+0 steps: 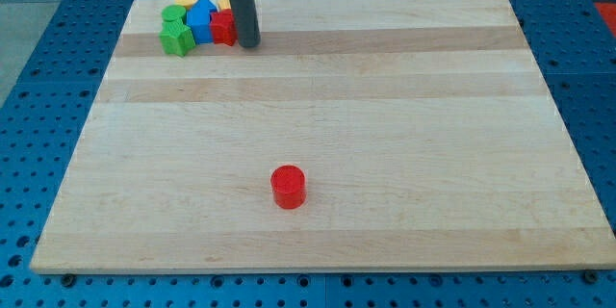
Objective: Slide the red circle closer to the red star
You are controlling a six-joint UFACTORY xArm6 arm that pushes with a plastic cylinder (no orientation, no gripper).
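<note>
The red circle (288,187), a short cylinder, stands alone on the wooden board (433,154) near the view's bottom centre. The red star (223,27) sits in a tight cluster of blocks at the view's top left. My tip (249,43) rests on the board just right of the red star, touching or nearly touching it. The rod rises straight up out of the view's top. The tip is far from the red circle, up and slightly left of it.
The cluster also holds a blue block (201,19), green blocks (176,37), and yellow blocks (185,0) partly hidden behind them. The board lies on a blue perforated table (38,77).
</note>
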